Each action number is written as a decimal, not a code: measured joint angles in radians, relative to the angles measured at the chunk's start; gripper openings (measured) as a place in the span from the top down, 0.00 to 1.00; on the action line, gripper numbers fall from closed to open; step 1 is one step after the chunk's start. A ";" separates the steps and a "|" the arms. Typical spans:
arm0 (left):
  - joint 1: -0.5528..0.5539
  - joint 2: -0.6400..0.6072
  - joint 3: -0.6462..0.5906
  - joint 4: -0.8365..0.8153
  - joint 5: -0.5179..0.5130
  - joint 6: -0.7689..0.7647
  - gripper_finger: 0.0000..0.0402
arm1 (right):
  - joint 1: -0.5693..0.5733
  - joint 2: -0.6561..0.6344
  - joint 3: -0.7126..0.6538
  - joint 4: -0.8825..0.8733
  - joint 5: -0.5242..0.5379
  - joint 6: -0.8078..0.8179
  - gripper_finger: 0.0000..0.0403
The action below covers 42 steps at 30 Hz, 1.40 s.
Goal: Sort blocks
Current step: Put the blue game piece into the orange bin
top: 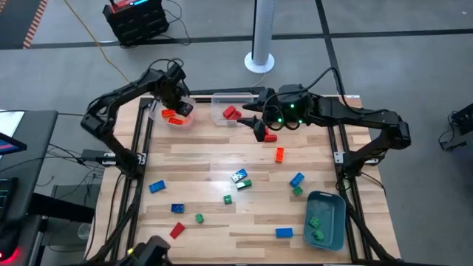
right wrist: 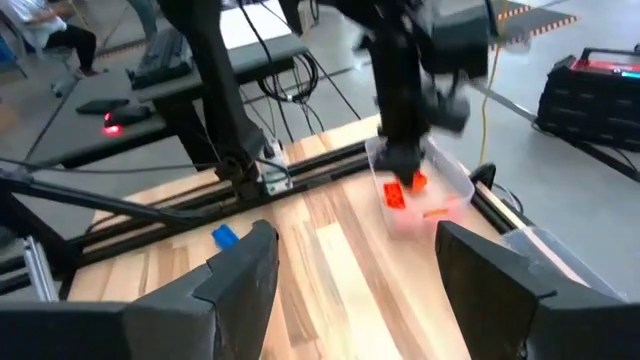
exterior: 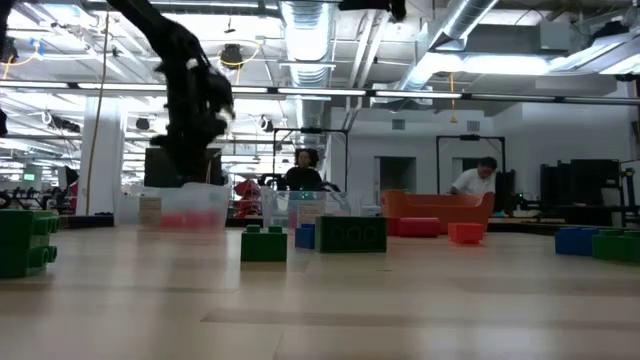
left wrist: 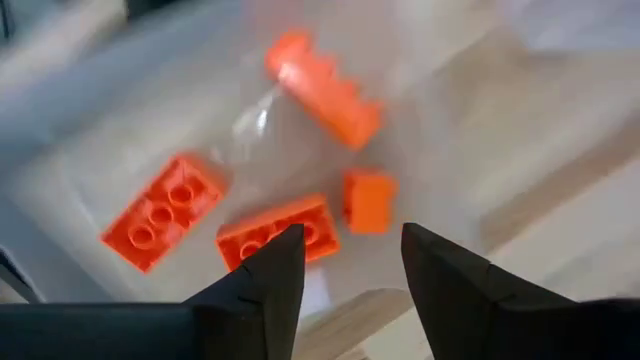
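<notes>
4 orange blocks lie binned under the left hand, fingers apart and empty; right hand wide open; most blocks remain loose on the desk.

Uppermost orange brick ahead of the left gripper fingertips is smeared by blur, studs unreadable. Clear bin walls barely traceable in the left wrist view. Low view: green brick cut by the frame edge; left gripper's fingers blurred just above the frosted bin; two people beyond the table too small to make out.
</notes>
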State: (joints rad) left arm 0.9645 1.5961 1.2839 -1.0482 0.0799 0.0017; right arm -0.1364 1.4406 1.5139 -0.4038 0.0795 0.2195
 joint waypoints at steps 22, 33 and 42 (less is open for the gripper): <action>-0.873 -0.357 -0.183 -0.449 0.134 -0.492 0.54 | -0.057 -0.015 -0.034 -0.284 -0.107 -0.155 0.32; -1.017 -0.143 -0.390 -0.361 0.153 -0.589 0.34 | -0.016 -0.015 -0.034 -0.244 -0.185 -0.243 0.32; -1.054 -0.079 -0.487 -0.211 0.144 -0.582 0.32 | 0.032 -0.015 -0.034 -0.243 -0.187 -0.236 0.32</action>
State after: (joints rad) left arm -0.0892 1.5175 0.7971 -1.2596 0.2239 -0.5800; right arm -0.1040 1.4258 1.4803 -0.6472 -0.1078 -0.0167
